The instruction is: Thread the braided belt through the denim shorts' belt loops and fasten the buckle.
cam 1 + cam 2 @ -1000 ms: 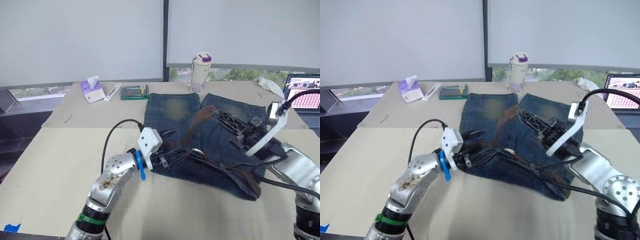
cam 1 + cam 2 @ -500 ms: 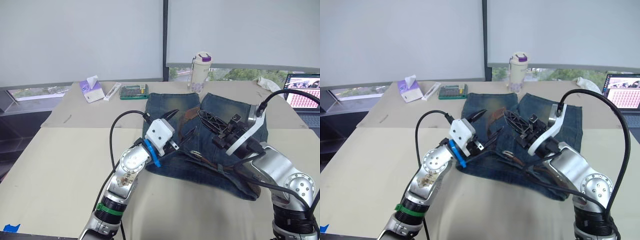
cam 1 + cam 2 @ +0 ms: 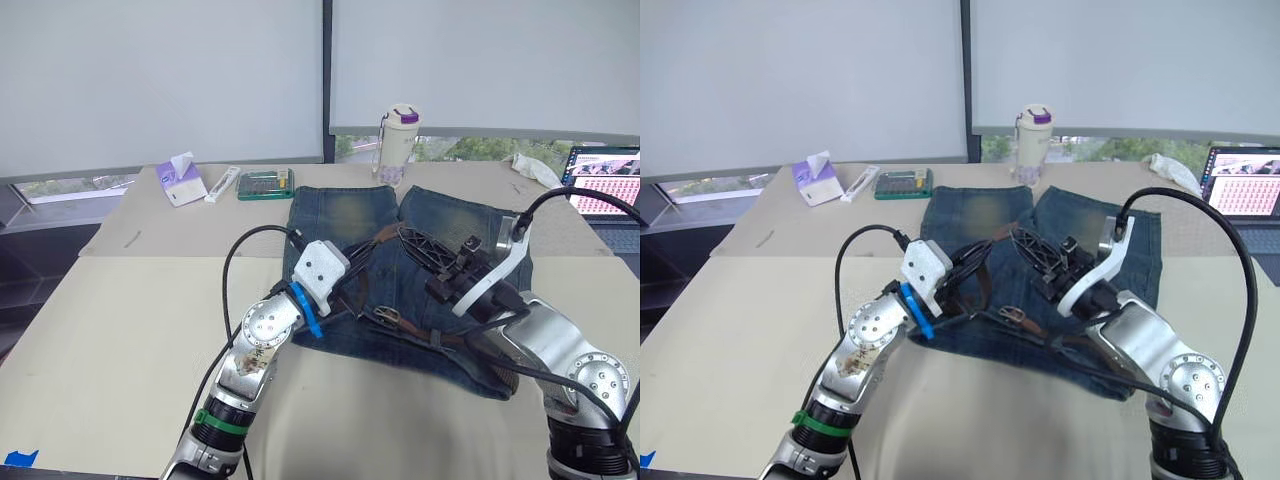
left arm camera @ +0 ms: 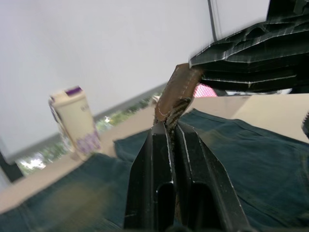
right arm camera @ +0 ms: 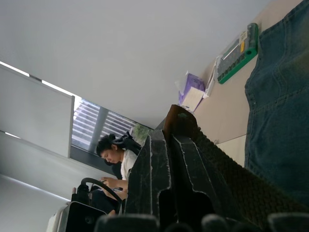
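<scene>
At the near edge of the denim shorts point(image 3: 440, 250), the waistband is lying closest to the robot, and the buckle point(image 3: 387, 316) is resting on it, attached to the braided belt point(image 3: 370, 262). The shorts are lying flat in the middle of the table point(image 3: 130, 310), legs pointing toward the far edge. The belt is running along the waistband toward the table's right edge and rising in a loop above the denim. The left gripper point(image 4: 170, 126) is pinching the belt, its fingers pressed together on the strap with the brown end protruding beyond the fingertips. The right gripper point(image 5: 169, 137) is also clamping the belt, the woven strap sitting between its pressed fingers. Both grippers are hovering near each other above the shorts. At the far edge, a tissue box point(image 3: 184, 178), a green case point(image 3: 266, 184) and a white bottle point(image 3: 400, 144) are standing. A laptop point(image 3: 603, 184) is sitting at the far right corner.
</scene>
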Robot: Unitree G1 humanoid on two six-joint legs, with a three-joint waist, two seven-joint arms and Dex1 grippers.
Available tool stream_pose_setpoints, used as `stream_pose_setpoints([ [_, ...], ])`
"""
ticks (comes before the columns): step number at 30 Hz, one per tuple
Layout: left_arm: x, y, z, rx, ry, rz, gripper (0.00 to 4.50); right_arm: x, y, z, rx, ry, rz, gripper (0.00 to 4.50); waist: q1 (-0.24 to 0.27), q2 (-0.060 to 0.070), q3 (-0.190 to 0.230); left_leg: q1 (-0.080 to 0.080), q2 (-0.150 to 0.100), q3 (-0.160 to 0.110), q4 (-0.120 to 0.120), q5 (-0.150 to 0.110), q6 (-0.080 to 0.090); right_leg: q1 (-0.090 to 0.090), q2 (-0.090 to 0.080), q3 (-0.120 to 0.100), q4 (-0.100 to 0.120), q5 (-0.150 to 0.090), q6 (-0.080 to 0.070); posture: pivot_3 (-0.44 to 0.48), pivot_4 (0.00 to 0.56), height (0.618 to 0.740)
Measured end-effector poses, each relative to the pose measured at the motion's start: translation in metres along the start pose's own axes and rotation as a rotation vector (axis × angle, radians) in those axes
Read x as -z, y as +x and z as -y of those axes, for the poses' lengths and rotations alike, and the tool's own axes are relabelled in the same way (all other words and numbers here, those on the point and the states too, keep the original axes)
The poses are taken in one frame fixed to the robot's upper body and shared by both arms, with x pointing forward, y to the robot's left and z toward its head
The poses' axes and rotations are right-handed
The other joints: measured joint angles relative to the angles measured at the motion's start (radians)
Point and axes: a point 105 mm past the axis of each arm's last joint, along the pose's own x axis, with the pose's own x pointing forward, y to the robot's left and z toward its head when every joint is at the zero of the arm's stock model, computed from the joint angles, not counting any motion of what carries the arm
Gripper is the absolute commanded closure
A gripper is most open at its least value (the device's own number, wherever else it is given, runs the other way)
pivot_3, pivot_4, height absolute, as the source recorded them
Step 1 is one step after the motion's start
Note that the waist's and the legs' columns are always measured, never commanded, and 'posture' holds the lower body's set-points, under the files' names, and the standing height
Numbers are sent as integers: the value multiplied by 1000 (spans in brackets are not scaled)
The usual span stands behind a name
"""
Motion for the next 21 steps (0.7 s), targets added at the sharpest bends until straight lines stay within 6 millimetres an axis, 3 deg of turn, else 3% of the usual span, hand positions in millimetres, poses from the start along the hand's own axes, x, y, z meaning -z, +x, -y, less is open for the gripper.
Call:
stream_pose_setpoints([
  [1, 5, -3, 0, 4, -32, -21, 4500, -1, -2, 0, -2, -57, -2, 2885, -1, 0, 0, 0, 0, 0, 0, 0, 0, 0, 0, 0, 0, 0, 0, 0, 150, 740],
  [4, 12, -10, -6, 3, -174, -59, 4500, 12, -8, 12, 66, -424, -118, 1788, -4, 0, 0, 2, 0, 0, 2, 0, 0, 0, 1, -1, 1, -5, 8, 0, 150, 740],
  [11, 0, -26, -31, -19, -666, -2, 4500, 78, -27, 80, 114, -949, -545, 1788, -14, -4, 2, 7, 0, 0, 3, 0, 0, 1, 0, -2, 2, -6, 10, 0, 150, 740],
  [13, 0, -36, -36, -1, -779, -9, 4500, 87, -32, 95, 113, -989, -598, 1788, -16, -5, 3, 7, 0, -1, 3, 0, -1, 0, 1, -2, 3, -6, 10, 0, 150, 740],
  [16, 4, -47, -44, -16, -883, -16, 4500, 94, -29, 101, 83, -1007, -604, 1788, -14, -6, 3, 8, 0, -4, 3, 1, -2, 1, 0, -2, 3, -6, 9, 0, 150, 740],
  [21, 17, -66, -78, -200, -989, 27, 4500, 96, -30, 106, 77, -1037, -628, 1788, -12, -8, 0, 9, 0, -8, 3, 1, -3, 2, 0, -2, 3, -5, 9, 0, 150, 740],
])
